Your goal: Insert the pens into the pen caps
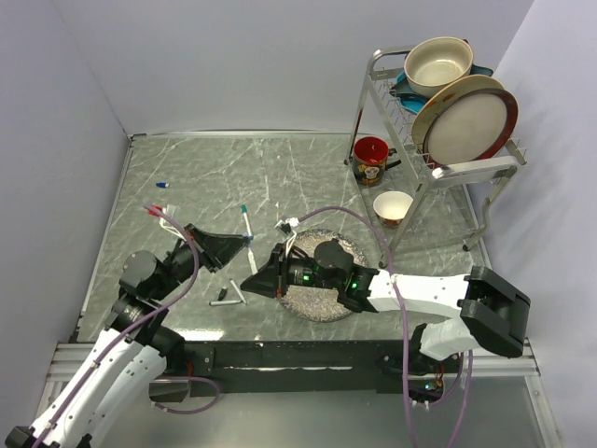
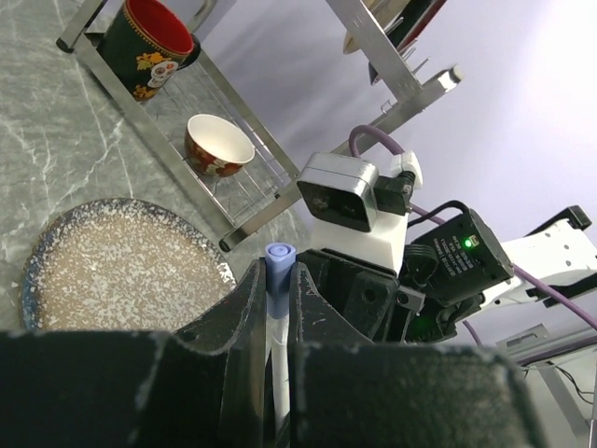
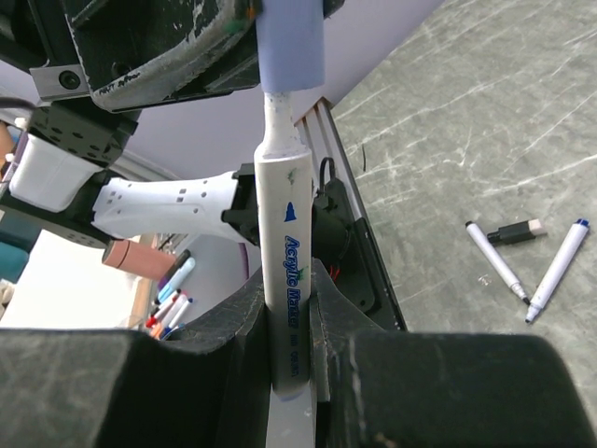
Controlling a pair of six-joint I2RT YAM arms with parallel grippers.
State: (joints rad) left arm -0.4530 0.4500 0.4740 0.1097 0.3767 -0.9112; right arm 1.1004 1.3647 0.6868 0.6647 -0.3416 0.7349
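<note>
My right gripper (image 3: 289,313) is shut on a white pen (image 3: 287,243) printed "Acrylic Marker". The pen's narrow neck goes into a blue cap (image 3: 291,47), which my left gripper (image 2: 277,280) is shut on. The cap's end (image 2: 278,254) pokes past the left fingertips. In the top view the two grippers, left (image 1: 239,248) and right (image 1: 257,278), meet nose to nose just left of the speckled plate (image 1: 312,303). Two more pens (image 3: 497,261) (image 3: 558,269) and a black cap (image 3: 515,231) lie on the table by them. A teal-ended pen (image 1: 245,222) lies farther back.
A dish rack (image 1: 438,163) with plates and a bowl stands at the back right. A red mug (image 1: 371,159) and a small bowl (image 1: 393,205) sit on its lower shelf. A small blue piece (image 1: 162,185) lies at the far left. The right arm lies across the plate.
</note>
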